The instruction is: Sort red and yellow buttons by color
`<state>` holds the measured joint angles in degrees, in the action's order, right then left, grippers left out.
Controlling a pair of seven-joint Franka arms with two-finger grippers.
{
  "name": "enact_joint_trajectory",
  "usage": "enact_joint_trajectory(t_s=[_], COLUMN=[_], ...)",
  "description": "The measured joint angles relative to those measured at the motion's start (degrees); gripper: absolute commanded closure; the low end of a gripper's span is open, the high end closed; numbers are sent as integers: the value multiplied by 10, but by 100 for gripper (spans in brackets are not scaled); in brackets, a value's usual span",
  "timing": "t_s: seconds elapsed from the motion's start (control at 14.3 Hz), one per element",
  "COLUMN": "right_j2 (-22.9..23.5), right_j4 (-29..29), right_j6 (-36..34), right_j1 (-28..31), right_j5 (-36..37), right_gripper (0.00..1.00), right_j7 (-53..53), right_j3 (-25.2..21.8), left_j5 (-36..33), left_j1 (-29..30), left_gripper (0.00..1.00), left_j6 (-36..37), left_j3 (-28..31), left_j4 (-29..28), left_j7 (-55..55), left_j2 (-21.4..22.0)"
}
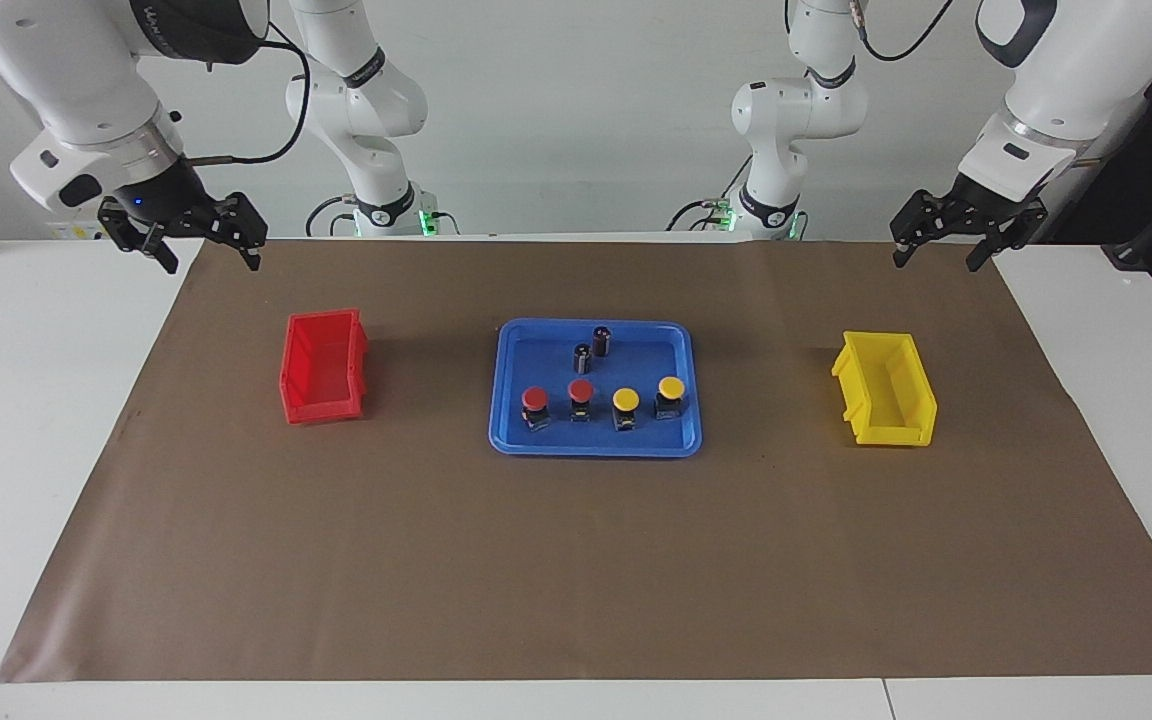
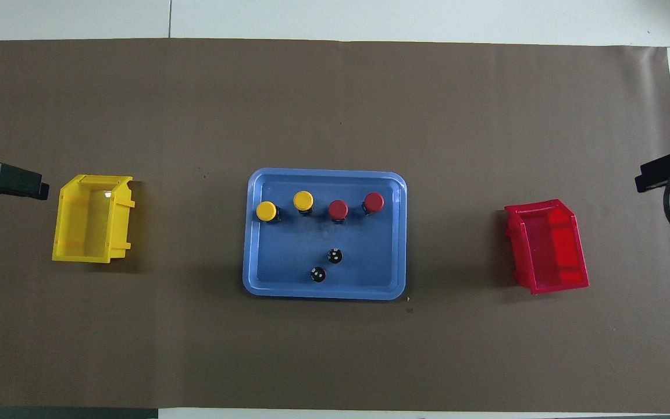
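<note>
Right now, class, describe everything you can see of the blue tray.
The blue tray is a shallow, rounded-corner rectangle, seemingly plastic, lying flat mid-mat between the red bin and the yellow bin. Inside stand two red buttons, two yellow buttons and, nearer the robots, two dark cylinders. Nothing else touches it.

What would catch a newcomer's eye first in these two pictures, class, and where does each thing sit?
First the blue tray at mid-table, holding a row of two red buttons and two yellow buttons, with two dark cylinders nearer the robots. Then the red bin toward the right arm's end and the yellow bin toward the left arm's. The left gripper and right gripper wait open above the mat's short ends.
</note>
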<state>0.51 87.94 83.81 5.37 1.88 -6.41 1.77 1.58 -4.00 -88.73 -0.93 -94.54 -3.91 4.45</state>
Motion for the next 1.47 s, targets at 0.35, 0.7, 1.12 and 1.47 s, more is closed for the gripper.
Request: enact_joint_trajectory(t_s=[0.35,0.7,1.12,1.47], right_j2=[0,0,1,68], right_j4=[0,0,0,-76], right_j6=[0,0,13,17], right_j1=[0,0,-9,-109], right_j5=[0,0,-1,-7], right_gripper=[0,0,0,0], right_j7=[0,0,13,154], right_j3=[0,0,8,19], left_j5=[0,0,0,0], left_j1=[-1,-2,-1,0], left_gripper=[0,0,0,0], left_j6=[0,0,0,0], left_j3=[0,0,1,2], left_j4=[0,0,0,-3], left_j7=[0,0,0,0], left_j2=[0,0,0,-1])
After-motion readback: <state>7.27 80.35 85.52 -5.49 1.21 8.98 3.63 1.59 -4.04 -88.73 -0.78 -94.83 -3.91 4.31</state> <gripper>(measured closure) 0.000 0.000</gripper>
